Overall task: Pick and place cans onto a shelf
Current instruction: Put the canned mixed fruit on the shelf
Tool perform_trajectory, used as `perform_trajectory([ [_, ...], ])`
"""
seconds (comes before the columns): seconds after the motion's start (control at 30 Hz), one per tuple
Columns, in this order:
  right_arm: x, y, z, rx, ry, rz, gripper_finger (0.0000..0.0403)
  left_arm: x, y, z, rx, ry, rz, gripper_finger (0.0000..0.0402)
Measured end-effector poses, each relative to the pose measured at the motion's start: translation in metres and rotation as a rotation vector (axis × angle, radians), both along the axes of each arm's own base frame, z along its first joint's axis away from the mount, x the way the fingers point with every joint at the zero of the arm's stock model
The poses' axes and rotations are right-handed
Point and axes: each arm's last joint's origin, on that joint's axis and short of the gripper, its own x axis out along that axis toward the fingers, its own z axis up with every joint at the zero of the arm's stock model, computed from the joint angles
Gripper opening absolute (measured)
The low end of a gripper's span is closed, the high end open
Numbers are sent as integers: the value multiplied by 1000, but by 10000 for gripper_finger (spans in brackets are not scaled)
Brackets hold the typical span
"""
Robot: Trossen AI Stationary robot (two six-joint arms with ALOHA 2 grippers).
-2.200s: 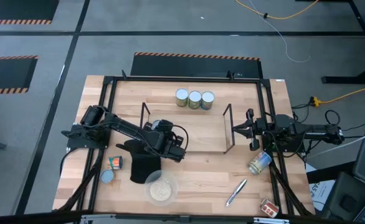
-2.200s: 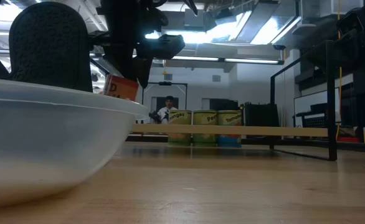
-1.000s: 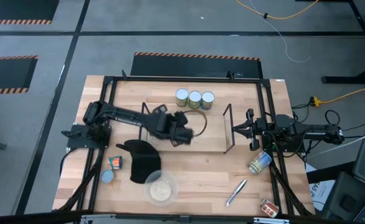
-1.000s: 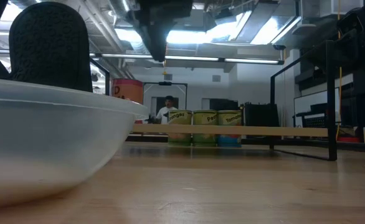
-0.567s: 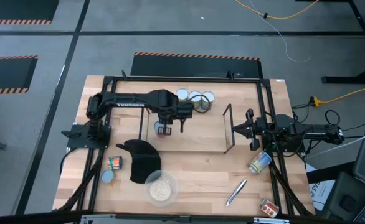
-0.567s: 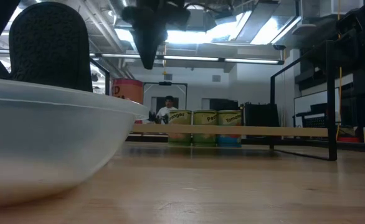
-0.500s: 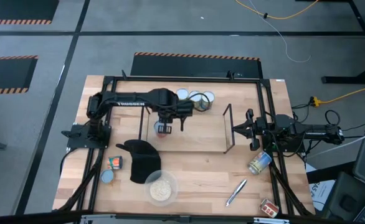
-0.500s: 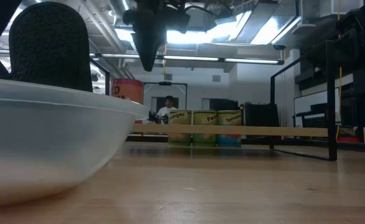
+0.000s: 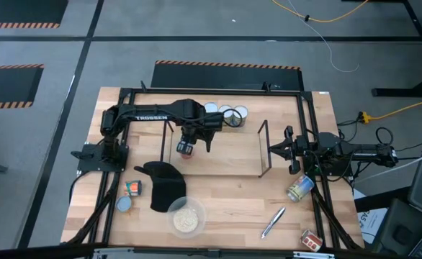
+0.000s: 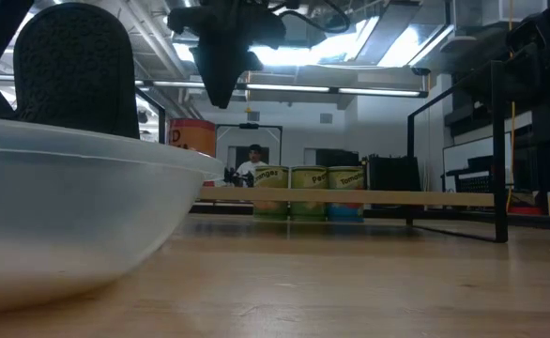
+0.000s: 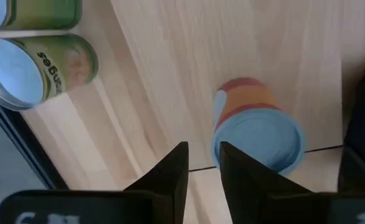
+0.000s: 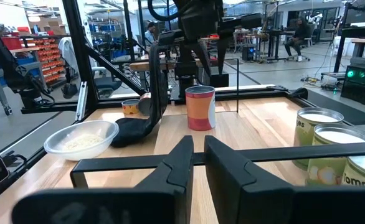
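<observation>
**High and wrist views.** L gripper hangs over the shelf, toward its 9 o'clock end. Jaws are narrowly parted w/ nothing between them. A red-and-orange can stands upright on the shelf's wooden board, just beside the jaws at approx. 7 o'clock and free of them. In the L wrist view its pale blue top shows past the fingertips.

Three green-label cans stand in a row along the shelf's 12 o'clock edge. Other cans lie off the shelf:
- two at the desk's 8 o'clock corner
- one tipped over at 4 o'clock
- one at 5 o'clock

R gripper waits outside the shelf's 3 o'clock end, jaws nearly together and empty. A bowl of grains and a pen sit along the desk's 6 o'clock edge.
</observation>
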Motion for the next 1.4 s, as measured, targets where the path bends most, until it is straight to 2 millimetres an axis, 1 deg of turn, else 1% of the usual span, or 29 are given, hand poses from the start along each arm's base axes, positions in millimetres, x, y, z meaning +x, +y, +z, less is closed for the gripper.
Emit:
perform_trajectory([
  [0.13,0,0,0,0,0,0,46,0,0,-4,0,16,-40,84],
  [0.33,0,0,0,0,0,0,46,-4,-3,-25,-8,94,-96,81],
  [0.5,0,0,0,0,0,-1,46,-3,-3,-40,26,106,-100,78],
  [0.73,0,0,0,-1,0,0,46,-3,-3,-43,30,109,-96,76],
  [0.83,0,0,0,0,0,-1,46,-3,-2,-44,28,108,-84,61],
  [1.0,0,0,0,-1,0,0,46,-4,-3,-44,21,95,37,10],
  [1.2,0,0,0,-1,0,-1,46,-9,-6,-43,7,112,289,6],
  [1.4,0,0,0,-1,0,0,46,-16,-12,-43,-114,171,575,5],
])
